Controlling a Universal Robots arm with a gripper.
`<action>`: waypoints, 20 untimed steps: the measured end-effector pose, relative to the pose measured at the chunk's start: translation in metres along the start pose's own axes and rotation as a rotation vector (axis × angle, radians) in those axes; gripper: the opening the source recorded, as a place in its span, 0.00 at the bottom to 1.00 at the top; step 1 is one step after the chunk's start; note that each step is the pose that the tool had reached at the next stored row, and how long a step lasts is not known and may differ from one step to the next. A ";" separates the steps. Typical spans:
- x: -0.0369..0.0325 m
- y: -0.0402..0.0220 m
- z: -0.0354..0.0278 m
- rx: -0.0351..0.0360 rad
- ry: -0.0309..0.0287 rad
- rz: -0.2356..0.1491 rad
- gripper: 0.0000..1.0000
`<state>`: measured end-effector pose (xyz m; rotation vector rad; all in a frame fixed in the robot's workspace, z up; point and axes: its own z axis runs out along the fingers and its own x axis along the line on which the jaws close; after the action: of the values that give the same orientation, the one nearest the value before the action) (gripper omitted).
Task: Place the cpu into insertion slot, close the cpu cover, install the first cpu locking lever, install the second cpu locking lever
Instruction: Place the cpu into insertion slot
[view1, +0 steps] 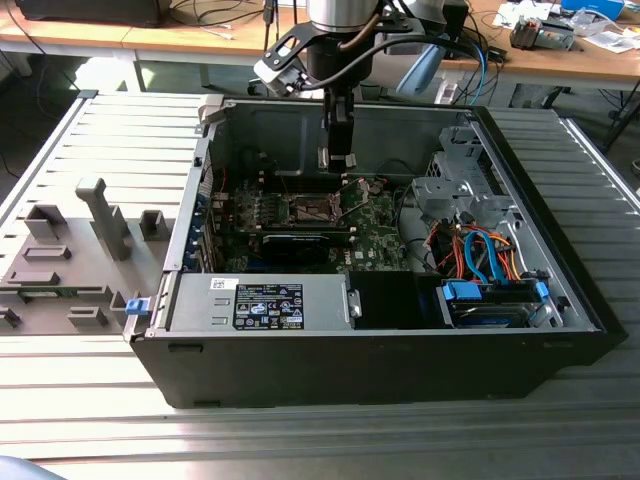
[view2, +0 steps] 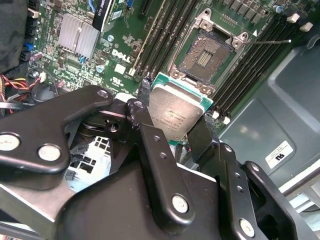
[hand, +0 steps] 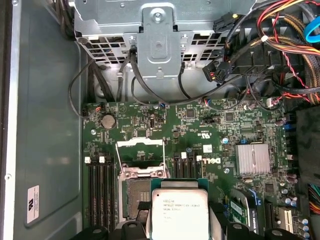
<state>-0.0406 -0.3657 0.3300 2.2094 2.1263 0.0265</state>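
We found the gripper (view1: 337, 162) clamped on the cpu (view2: 176, 107) by its edges, in the upper middle of the exterior view. The cpu hung just beside the bare insertion slot (view2: 207, 54), not yet in it.

Showing silver-grey with faint dark print on the thin square metal-topped cpu (view2: 175, 112), rimmed in green. Showing dotted brownish-gold in the square metal-rimmed insertion slot (view2: 205, 55). Showing deep green with white markings across the flat circuit board (view2: 127, 40). Showing blue and orange on cables (view1: 482, 248) at the exterior view's right.
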 end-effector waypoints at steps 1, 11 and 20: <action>0.0000 0.0000 0.0000 0.0000 0.0000 0.000 0.54; -0.0003 -0.0091 0.0008 0.0000 -0.0006 0.001 0.54; -0.0003 -0.0093 0.0020 0.0000 0.0009 0.001 0.54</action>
<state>-0.0498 -0.3658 0.3274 2.2109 2.1255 0.0275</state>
